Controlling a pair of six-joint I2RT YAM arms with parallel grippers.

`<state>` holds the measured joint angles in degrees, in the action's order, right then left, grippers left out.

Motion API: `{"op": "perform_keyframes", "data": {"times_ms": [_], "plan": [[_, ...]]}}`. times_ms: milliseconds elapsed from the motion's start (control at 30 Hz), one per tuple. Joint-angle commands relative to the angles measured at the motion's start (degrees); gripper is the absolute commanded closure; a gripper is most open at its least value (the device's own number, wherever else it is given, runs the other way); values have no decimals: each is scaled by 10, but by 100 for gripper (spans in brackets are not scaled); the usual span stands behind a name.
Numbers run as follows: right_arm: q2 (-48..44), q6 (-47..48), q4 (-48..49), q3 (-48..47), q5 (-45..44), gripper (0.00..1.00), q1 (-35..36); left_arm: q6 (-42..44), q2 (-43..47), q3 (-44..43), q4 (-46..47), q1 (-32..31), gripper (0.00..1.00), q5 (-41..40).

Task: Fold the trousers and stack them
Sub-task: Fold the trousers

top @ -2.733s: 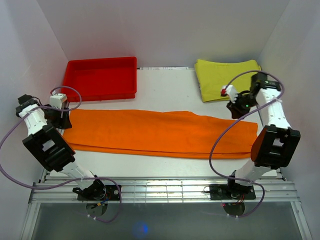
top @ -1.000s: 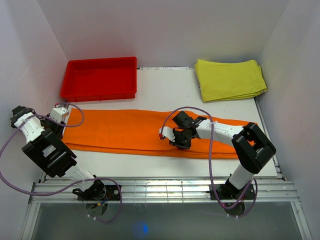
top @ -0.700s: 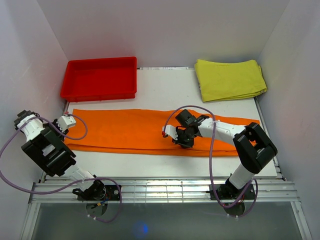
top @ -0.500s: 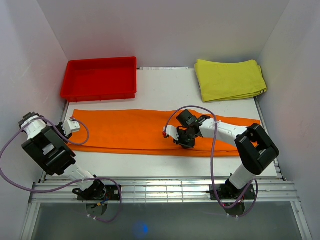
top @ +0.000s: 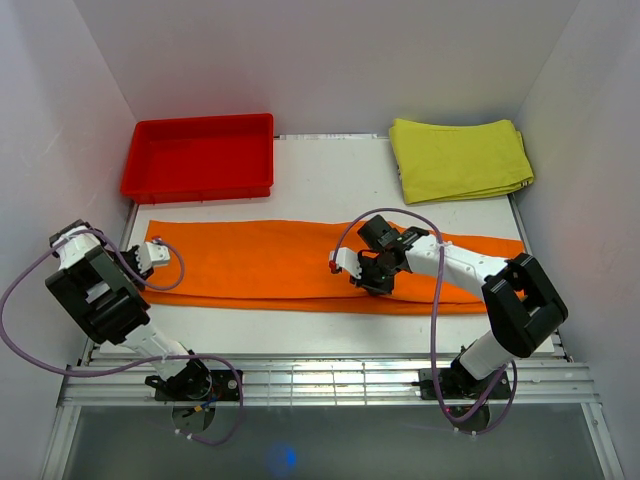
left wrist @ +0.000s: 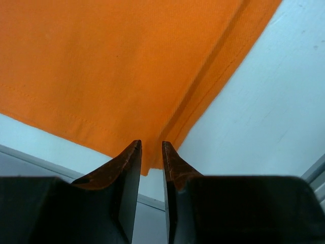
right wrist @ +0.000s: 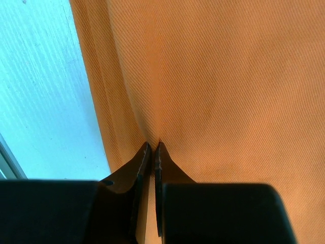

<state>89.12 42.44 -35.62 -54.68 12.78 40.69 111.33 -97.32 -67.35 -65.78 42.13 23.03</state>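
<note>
1. The bright orange soft fabric trousers (top: 260, 265) are lying flat and full length on the white worktop (top: 330, 185). They are sitting just in front of the red plastic tray (top: 198, 192) and stretching well past its right end. One leg seems to be lying over the other, so a crosswise fold is probably coming next.
2. The right pincer (right wrist: 152, 145) is working well to the right of the tray and nearer the arms. It is closed on the trousers by their near edge, about mid-length, and creases are running into its tips. Gripping there is likely serving to mark or lift the fold line.
3. The right arm is reaching leftward, stretched low over the cloth with its wrist tipping down.
4. The left pincer (left wrist: 151, 145) is hovering in front of the tray's left end, at the trousers' corner. Its jaws are standing a narrow slit apart with the hem corner showing between them, and I cannot tell whether they are gripping it.
5. The left arm is folding back tightly on itself, its wrist angling towards that corner.
</note>
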Motion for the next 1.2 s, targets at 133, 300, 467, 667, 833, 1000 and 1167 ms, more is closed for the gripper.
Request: {"op": "perform_keyframes", "data": {"times_ms": [133,300,467,667,833,1000,1167], "plan": [[1,2,-33,-29,13,92,-5,39,4,3,-56,-5,66,-17],[4,-1,-35,-34,15,92,-7,23,-2,23,-13,-8,67,-24],[4,1,-42,-40,12,92,-12,-10,-14,28,48,-13,77,-25],[10,3,-47,-57,15,92,-20,-22,-13,10,57,-16,99,-7],[4,3,-76,-93,19,92,-30,-52,-10,-50,16,-17,100,28],[-37,16,-118,-107,30,92,-31,-93,-9,-154,-50,-11,100,53],[-61,27,-123,-60,36,92,-30,-75,12,-147,-81,-1,100,48]]}}
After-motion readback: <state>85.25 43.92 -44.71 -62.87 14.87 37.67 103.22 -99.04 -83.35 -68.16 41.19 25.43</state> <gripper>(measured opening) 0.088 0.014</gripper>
